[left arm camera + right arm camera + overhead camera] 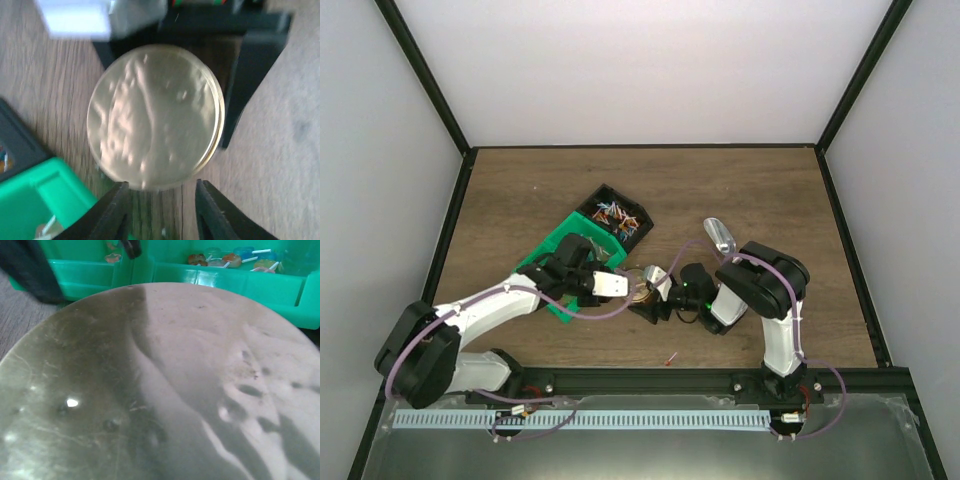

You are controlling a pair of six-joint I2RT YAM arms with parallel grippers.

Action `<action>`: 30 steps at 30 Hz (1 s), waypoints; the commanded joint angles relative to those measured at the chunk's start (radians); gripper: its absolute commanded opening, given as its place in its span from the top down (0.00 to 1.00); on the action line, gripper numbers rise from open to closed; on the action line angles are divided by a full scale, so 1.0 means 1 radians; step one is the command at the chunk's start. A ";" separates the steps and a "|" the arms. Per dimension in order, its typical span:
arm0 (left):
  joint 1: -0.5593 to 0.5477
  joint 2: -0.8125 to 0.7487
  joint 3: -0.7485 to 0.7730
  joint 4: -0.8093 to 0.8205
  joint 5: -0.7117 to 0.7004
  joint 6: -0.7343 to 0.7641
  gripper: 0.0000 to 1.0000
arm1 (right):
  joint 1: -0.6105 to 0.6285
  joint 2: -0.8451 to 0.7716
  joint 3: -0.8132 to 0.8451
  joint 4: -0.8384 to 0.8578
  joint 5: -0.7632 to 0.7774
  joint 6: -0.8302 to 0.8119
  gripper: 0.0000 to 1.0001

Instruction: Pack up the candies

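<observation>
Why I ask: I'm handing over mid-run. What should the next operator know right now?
Left gripper: jaws open, tips just short of the gold lid.
Right gripper: close against the lid, jaws unseen.
Candies lie in the black box and the green bin; one stray candy near the table's front edge.
Scoop lies idle beside the right arm.
Done: unclear.
Left, likely: fit the lid, collect the stray.
</observation>
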 commanded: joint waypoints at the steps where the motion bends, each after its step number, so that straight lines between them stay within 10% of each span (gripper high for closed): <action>1: -0.060 0.005 0.059 0.042 0.041 -0.167 0.58 | 0.010 0.020 -0.026 -0.098 -0.023 0.016 0.43; 10: -0.040 -0.019 0.109 -0.061 0.012 -0.323 0.01 | 0.010 0.016 -0.032 -0.087 -0.025 0.020 0.43; 30: -0.048 0.174 0.114 0.049 0.075 -0.513 0.00 | 0.023 0.031 -0.011 -0.093 -0.018 0.020 0.42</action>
